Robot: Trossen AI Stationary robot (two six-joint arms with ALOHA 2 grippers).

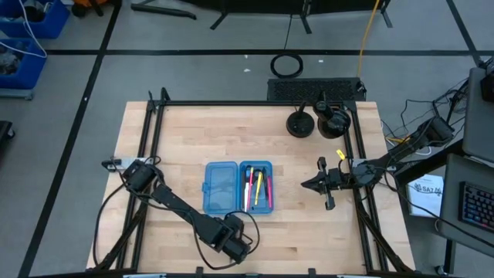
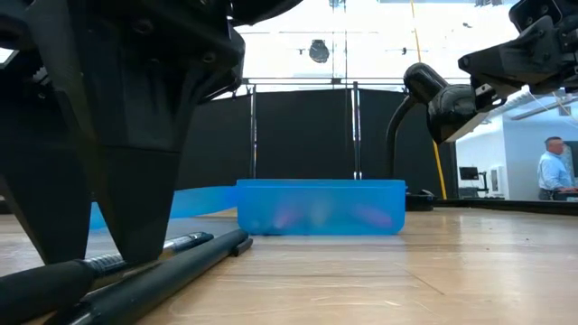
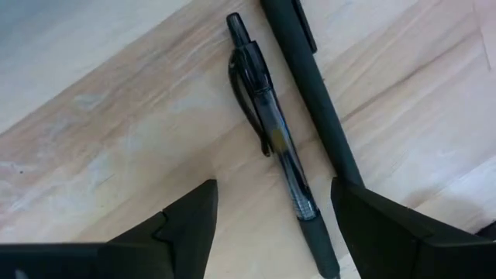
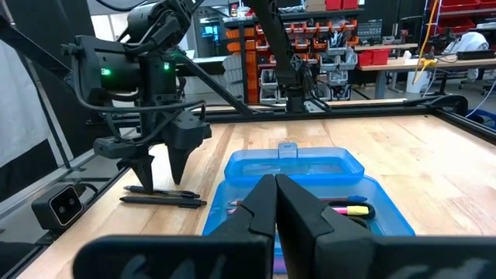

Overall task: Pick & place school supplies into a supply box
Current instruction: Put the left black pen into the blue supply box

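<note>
Wooden table; left gripper fingers apart, right gripper fingers together.

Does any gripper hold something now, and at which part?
Nothing is held. The left gripper hangs open above two black pens; the right gripper is shut, empty.

Grey floor crossed by black tape lines, blue bins far left, black curtain behind the table

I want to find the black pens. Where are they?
The two black pens lie side by side on the table near its front edge, right under the left claw, just in front of the blue box.
</note>
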